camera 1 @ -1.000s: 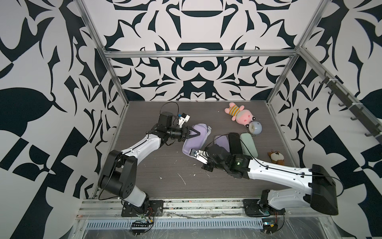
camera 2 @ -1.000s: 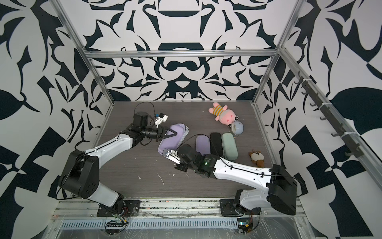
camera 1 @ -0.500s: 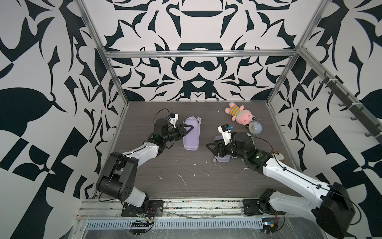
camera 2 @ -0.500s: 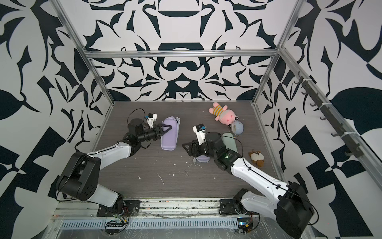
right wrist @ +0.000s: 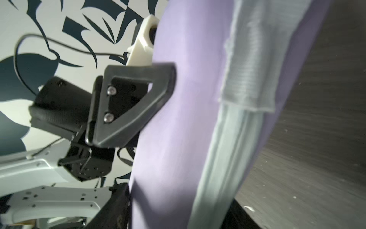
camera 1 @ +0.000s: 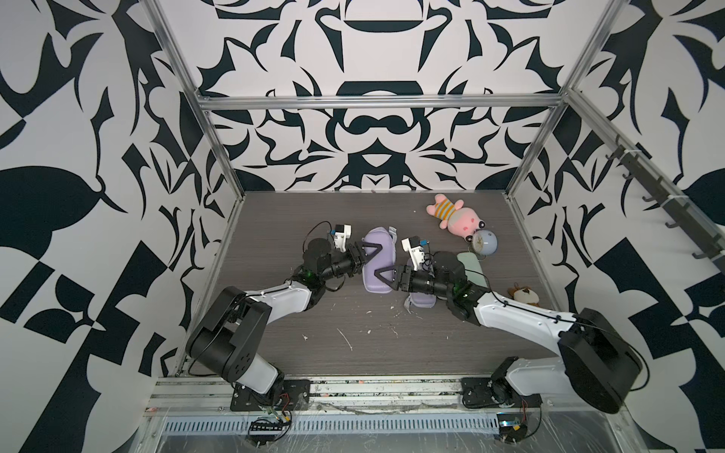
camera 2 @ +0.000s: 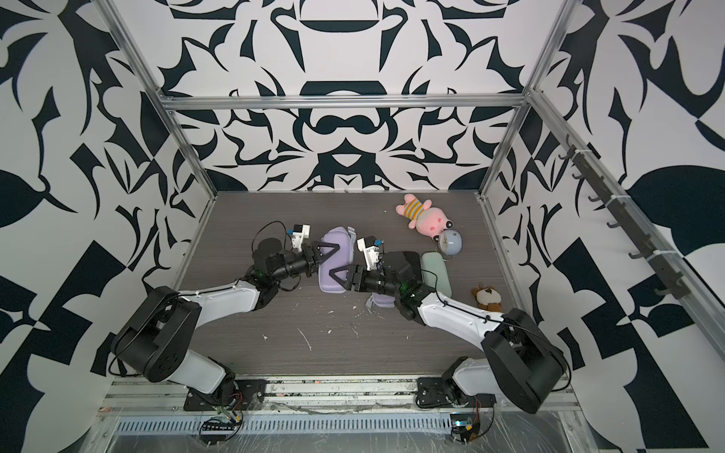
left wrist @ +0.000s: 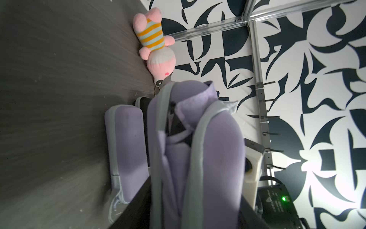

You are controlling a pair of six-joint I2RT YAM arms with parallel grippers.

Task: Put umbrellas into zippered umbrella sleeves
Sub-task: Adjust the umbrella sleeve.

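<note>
Fingers [right wrist: 138, 68] of left gripper [camera 1: 373, 254] and right gripper [camera 1: 383, 277] clamp a lilac sleeve [camera 1: 377, 235], grey zip [left wrist: 159, 128] partly open.

Robot lab test cell: black-and-white patterned wall panels [camera 1: 78, 196] boxing in left gripper [camera 1: 374, 257] and right gripper [camera 1: 382, 278], silver aluminium extrusion frame [camera 1: 376, 102] behind them, slotted metal base rail [camera 1: 353, 425] base-side.

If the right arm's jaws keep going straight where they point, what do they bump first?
Most likely the lilac sleeve standing on its edge. The right gripper points at its side, jaws reaching around it. Whether they touch it, I cannot tell.
</note>
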